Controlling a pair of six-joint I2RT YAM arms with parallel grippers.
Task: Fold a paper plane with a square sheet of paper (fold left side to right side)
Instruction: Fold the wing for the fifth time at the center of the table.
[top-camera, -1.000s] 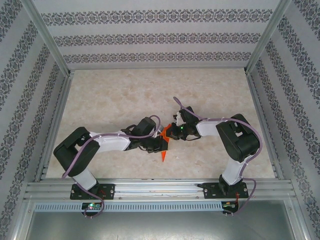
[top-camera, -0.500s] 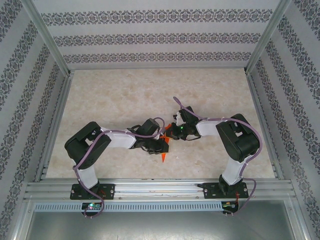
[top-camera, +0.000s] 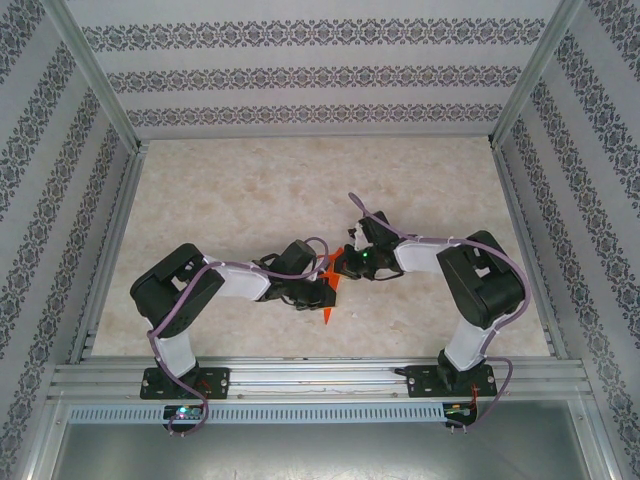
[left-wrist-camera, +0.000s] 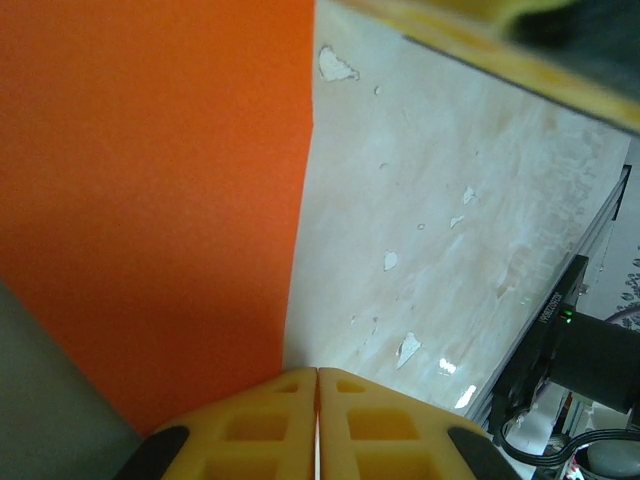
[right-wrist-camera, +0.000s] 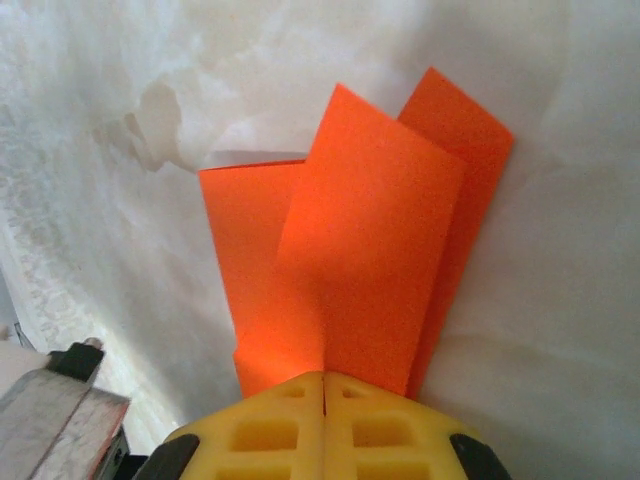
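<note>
Top external view: walls (top-camera: 320, 75) papered in grey floral bands, framed by aluminium rails (top-camera: 95, 75), enclose a pale, marble-patterned surface (top-camera: 250, 190). Up close the surface is glossy and flecked with white chips. Two white-and-black arms trailing purple cables, the left arm (top-camera: 235, 281) and the right arm (top-camera: 430, 255), bend inward and meet near the middle of the near half.

Between them lies the paper plane (top-camera: 327, 312), thin matte orange-red paper. Its sharp point aims at the near edge, and most of its body is hidden beneath the grippers. From the right wrist it appears as flat overlapping flaps with straight edges and crisp corners.

There the right gripper (right-wrist-camera: 324, 376) has its yellow, waffle-moulded jaws closed, tips at the paper's near edge; whether a layer is pinched I cannot tell. The left gripper (left-wrist-camera: 317, 372) likewise has its jaws closed, seam tight, over bare surface just beside the paper's long straight edge.
</note>
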